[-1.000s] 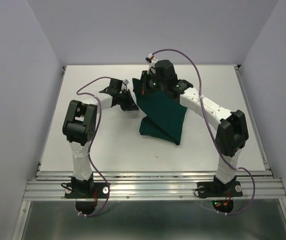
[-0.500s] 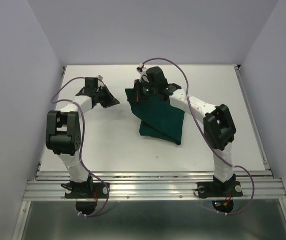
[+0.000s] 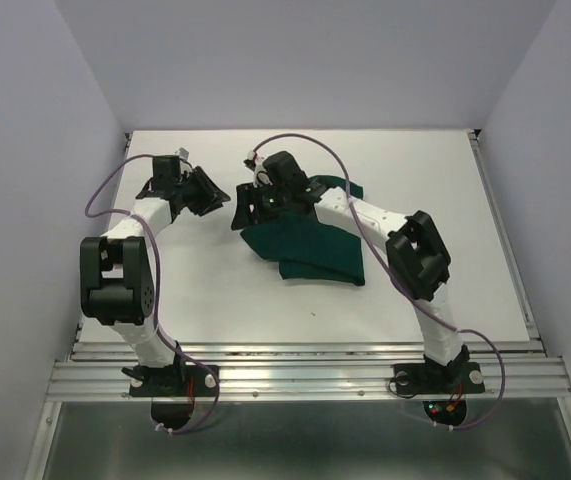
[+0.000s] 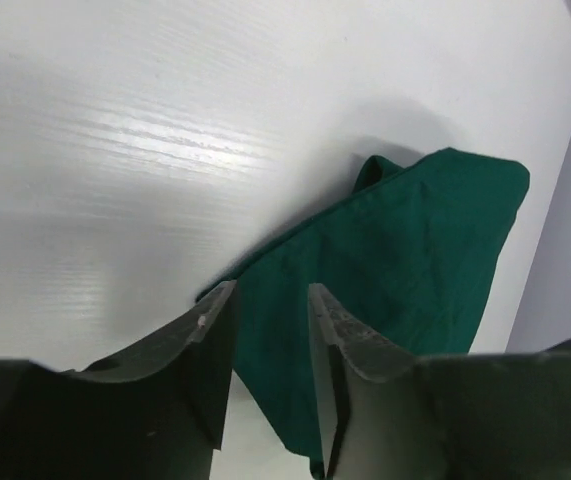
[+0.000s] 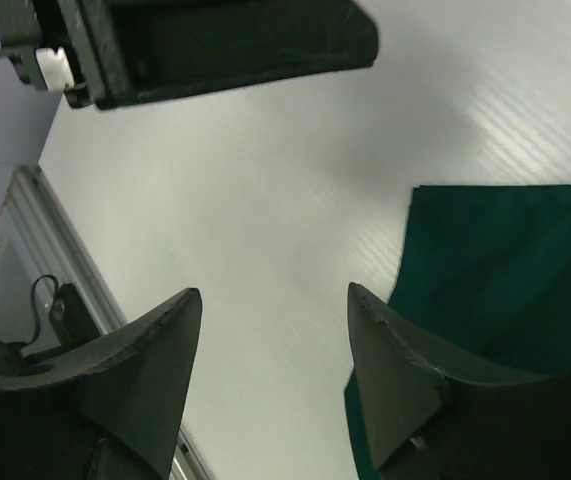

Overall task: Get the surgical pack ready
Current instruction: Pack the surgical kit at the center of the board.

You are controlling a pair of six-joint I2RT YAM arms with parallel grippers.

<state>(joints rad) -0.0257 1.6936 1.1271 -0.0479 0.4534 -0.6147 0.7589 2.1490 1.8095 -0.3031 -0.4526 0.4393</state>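
The dark green drape [image 3: 310, 248] of the surgical pack lies folded in a flattish heap on the middle of the white table. My left gripper [image 3: 217, 193] hovers open just left of the drape's far-left corner. Its wrist view shows the drape [image 4: 415, 250] lying on the table beyond the left gripper [image 4: 270, 300], with nothing pinched. My right gripper [image 3: 246, 206] is open above that same corner. In its wrist view the right gripper [image 5: 275, 295] stands wide apart over bare table, the drape [image 5: 505, 270] at the right and the left gripper's body [image 5: 215, 40] at the top.
The white table [image 3: 215, 290] is walled by pale panels on the left, back and right. A metal rail [image 3: 305, 375] runs along the near edge by both arm bases. Purple cables loop above each arm.
Both grippers went from shut to open and the right one let go of the drape. Both arms swung left, and the raised fold of the drape dropped flatter, spreading to the left.
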